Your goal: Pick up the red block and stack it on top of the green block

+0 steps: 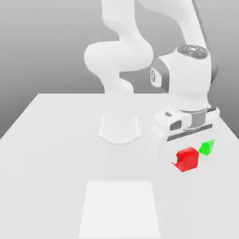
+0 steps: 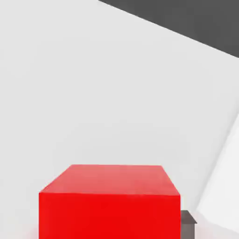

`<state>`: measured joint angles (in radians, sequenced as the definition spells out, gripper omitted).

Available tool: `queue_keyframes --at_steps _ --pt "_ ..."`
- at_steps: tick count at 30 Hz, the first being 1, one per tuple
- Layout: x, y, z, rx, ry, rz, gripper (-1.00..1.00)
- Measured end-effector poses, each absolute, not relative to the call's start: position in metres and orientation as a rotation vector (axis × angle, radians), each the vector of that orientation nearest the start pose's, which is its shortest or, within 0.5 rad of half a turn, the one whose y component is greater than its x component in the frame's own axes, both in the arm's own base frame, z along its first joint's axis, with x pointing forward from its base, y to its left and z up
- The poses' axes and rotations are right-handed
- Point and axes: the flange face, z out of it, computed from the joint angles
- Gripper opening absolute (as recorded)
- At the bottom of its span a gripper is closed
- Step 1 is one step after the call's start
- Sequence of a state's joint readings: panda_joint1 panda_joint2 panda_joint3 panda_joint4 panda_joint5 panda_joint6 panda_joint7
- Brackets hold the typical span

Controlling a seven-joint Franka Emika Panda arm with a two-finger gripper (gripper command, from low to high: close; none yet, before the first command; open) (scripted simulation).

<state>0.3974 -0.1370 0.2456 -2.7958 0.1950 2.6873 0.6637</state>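
Observation:
The red block [image 1: 187,159] is on the exterior view's right, directly under the white hand, held up above the table. My gripper [image 1: 186,161] has come straight down over it and is shut on it; one finger [image 1: 175,162] shows at the block's left side. In the hand view the red block [image 2: 109,203] lies close up between the fingers, with a dark pad [image 2: 188,223] against its side. The green block [image 1: 207,147] rests on the table just behind and to the right of the red one, apart from it and partly covered by the hand.
The arm's round white base [image 1: 119,129] stands at the middle of the white table [image 1: 56,154]. A paler rectangle [image 1: 121,207] lies flat on the table near its front edge. The green block is a short way from the hand.

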Motion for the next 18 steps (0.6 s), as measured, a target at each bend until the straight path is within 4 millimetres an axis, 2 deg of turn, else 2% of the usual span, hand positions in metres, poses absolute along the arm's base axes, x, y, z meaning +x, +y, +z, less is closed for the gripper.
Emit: queue_keyframes --at_steps 3,6,11,13,18 --pt "0.264 0.263 0.253 -3.088 0.021 0.018 -1.0" --pt "0.213 0.296 0.253 -3.09 -0.26 0.016 -1.0" --pt "0.126 0.327 0.248 -3.054 -0.71 0.004 -1.0" --pt "0.116 0.329 0.243 -3.052 -0.767 -0.007 -1.0" --pt "0.117 0.332 0.228 -3.064 -0.781 -0.03 -1.0"
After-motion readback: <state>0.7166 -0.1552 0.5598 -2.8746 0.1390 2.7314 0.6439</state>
